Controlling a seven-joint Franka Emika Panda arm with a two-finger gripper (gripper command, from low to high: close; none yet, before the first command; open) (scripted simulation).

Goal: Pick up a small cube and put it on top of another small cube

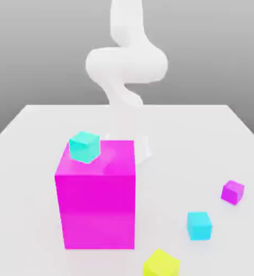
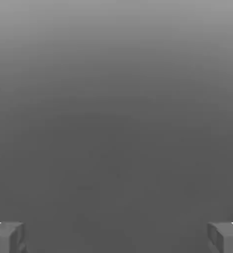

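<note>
White table (image 1: 37,140): cyan cube (image 1: 84,146) atop big magenta block (image 1: 96,197); jaws wide apart.

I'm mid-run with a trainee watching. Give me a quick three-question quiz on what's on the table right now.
1. True or false: one small cyan cube sits on top of the big magenta block.
2. Which cube lies nearest the exterior view's bottom edge? A) small magenta cube B) small yellow cube C) the other small cyan cube
3. In the hand view, how do the fingers of the gripper stand?

Key: 1 true; 2 B; 3 wide apart, nothing between them.
</note>
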